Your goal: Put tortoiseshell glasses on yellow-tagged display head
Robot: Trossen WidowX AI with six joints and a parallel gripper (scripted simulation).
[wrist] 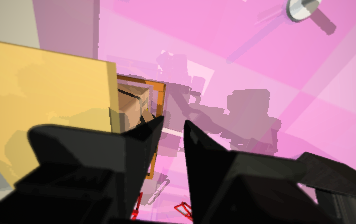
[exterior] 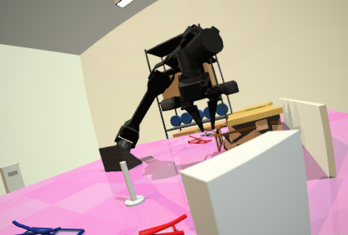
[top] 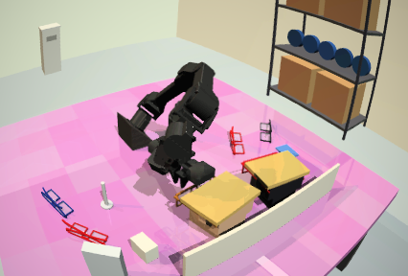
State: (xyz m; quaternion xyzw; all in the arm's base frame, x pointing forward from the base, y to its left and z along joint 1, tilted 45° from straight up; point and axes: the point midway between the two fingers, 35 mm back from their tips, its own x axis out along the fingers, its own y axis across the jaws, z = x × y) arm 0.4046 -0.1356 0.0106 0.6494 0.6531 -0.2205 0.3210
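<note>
The tortoiseshell glasses (top: 177, 196) (exterior: 249, 127) (wrist: 160, 94) sit on the near display head (top: 220, 198) (exterior: 256, 115) (wrist: 50, 95), with the front across its face and a temple running back along its side. I cannot see a yellow tag. My gripper (top: 180, 181) (exterior: 207, 128) (wrist: 174, 121) hangs just in front of that face, fingers a little apart with nothing between them, and clear of the frame in the exterior view. The other head (top: 276, 172) stands behind it, wearing a red frame, with a blue tag (top: 287, 149) beside it.
A long white panel (top: 271, 216) (exterior: 313, 130) stands behind the heads. A white post (top: 104, 194) (exterior: 127, 184), white blocks (top: 144, 245) (exterior: 252, 184), blue glasses (top: 56, 201), red glasses (top: 86, 233) (top: 237, 141) and black glasses (top: 265, 130) are on the mat. A shelf rack stands at the back right.
</note>
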